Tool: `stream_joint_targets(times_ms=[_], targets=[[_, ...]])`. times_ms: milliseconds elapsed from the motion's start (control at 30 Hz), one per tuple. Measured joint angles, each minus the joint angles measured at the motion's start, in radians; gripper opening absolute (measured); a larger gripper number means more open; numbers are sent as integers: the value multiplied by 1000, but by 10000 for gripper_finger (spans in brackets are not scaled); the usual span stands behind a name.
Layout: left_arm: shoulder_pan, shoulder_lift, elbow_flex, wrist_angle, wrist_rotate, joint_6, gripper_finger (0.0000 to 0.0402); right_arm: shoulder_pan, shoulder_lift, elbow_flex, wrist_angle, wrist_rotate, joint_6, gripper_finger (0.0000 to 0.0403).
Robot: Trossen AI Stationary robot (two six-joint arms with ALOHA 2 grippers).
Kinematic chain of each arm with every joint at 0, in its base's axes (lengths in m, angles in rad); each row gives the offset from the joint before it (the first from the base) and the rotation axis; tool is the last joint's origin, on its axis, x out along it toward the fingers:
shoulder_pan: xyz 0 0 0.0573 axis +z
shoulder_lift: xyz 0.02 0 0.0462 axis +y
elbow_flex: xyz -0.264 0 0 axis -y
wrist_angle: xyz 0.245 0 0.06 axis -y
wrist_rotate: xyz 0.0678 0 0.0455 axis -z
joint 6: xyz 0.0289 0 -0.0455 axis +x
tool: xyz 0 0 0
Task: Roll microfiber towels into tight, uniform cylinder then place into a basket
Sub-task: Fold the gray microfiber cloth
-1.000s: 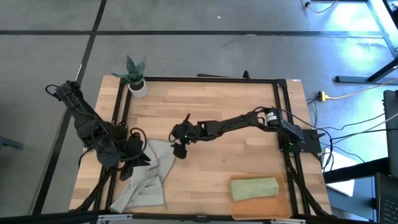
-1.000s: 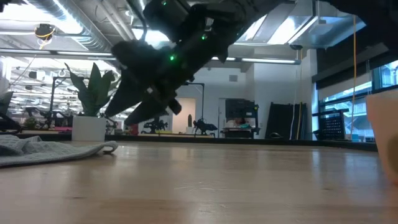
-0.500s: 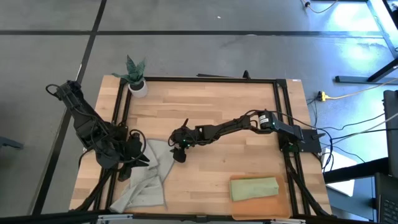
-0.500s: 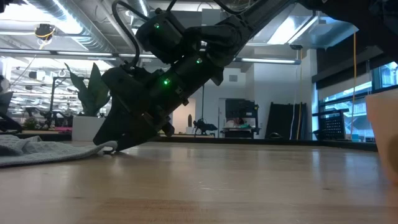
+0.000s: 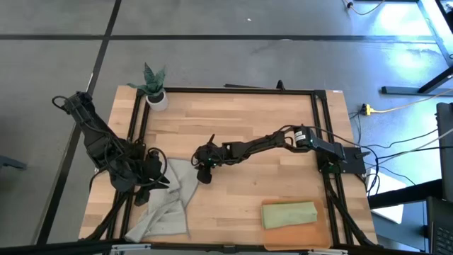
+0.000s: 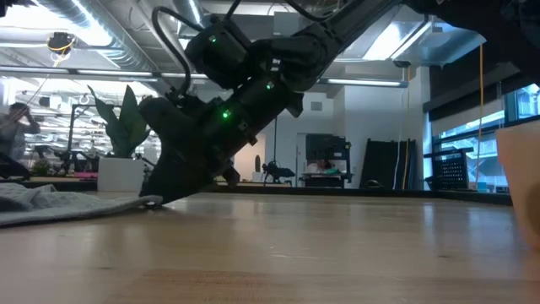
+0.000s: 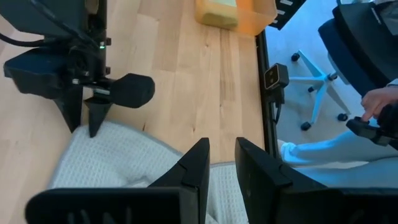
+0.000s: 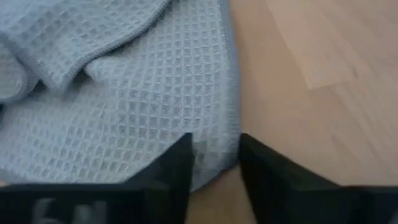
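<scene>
The light grey towel (image 5: pixel 170 202) lies rumpled and partly folded on the table's near left part. My right gripper (image 8: pixel 214 168) is down at the towel's right corner (image 8: pixel 214 143), open, one finger on each side of that corner. From the left side, the left wrist view shows its two tips (image 7: pixel 84 124) a little apart on the corner. My left gripper (image 5: pixel 157 182) hangs above the towel's left part with a narrow gap between its fingers (image 7: pixel 249 168) and nothing in it. The rolled sage green towel (image 5: pixel 289 214) lies in the orange basket (image 5: pixel 320 234). My right gripper comes down slanting from the table's right side, its fingertips (image 7: pixel 93 127) at table height. The towel's right corner (image 8: pixel 217 134) lies flat between the two fingers. Whether the fingertips press the cloth, I cannot tell.
A small white plant pot (image 5: pixel 157 99) stands at the far left corner. A black frame rail (image 5: pixel 233 91) runs around the table. A seated person's hand (image 7: pixel 376 106) and an office chair show beyond the table's near edge in the left wrist view.
My right gripper has sunk from above the table down onto the grey towel's right corner and has stayed there for the last half second. The towel has not moved.
</scene>
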Motion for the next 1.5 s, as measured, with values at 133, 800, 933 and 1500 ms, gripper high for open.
stream_joint_targets(times_ms=[133, 800, 933, 1500], targets=[[3, 0, 0, 0, 0, 0, 67, -4, 2, 0, -1, -1, 47, 43], [56, 2, 0, 0, -6, 0, 67, -10, -3, 316, -609, 24, -160, 5], [56, 25, 0, -34, -27, -32, 67, -14, -5, 421, -760, 61, -259, 6], [71, 180, 0, -147, 6, -168, 67, -65, -6, 610, -959, -18, -412, 6]])
